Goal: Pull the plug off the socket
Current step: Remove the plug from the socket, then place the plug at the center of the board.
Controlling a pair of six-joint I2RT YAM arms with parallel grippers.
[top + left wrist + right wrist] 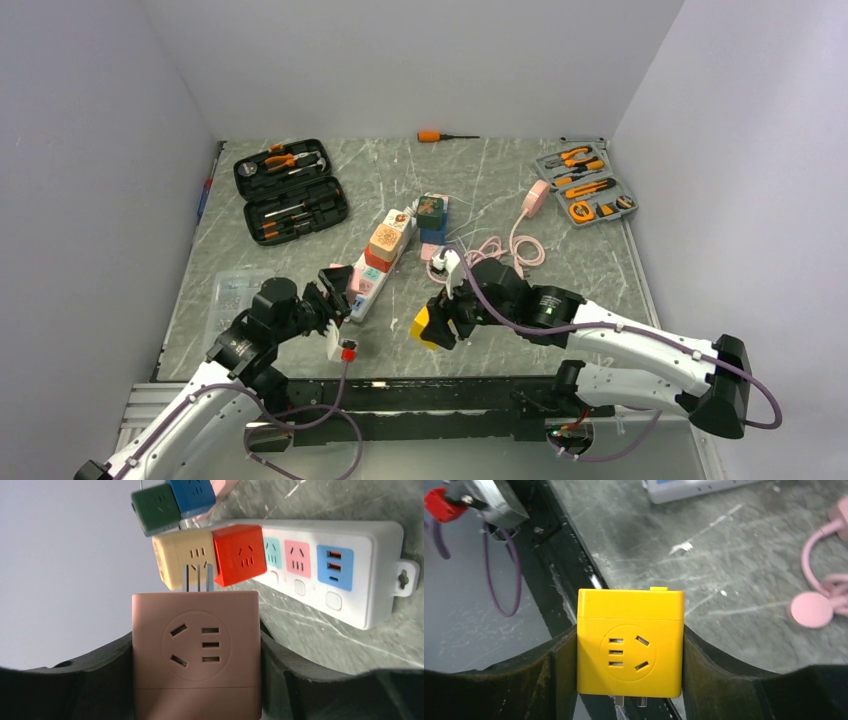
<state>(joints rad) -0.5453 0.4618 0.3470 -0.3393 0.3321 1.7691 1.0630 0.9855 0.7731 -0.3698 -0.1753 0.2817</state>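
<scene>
While the pink cube and yellow cube are sitting in our jaws: we're reading the pull as largely done, w/ more maybe left on the power strip.
L gripper: we're clamping the pink cube at lower centre of the L wrist frame; fingers are pressing on both its sides, spread approx cube-wide.
Pink prongs: they're showing bare at the cube's top edge, so we're judging this plug out of its socket.
R gripper: we're gripping the yellow cube at centre of the R wrist frame; fingers are sitting tight on either side.
Yellow prongs: they're poking out at the bottom edge w/ nothing around them, so we're counting that plug as out too.
Strip position: it's lying across the upper right of the L wrist frame, apart from both held cubes.
Red cube & beige cube: they're sitting side by side on the strip, upper centre; we're taking them as plugged in, i.e. prob. what's left.
Green cube & blue cube: they're showing at the top edge; we're not able to tell if they're in a socket.
</scene>
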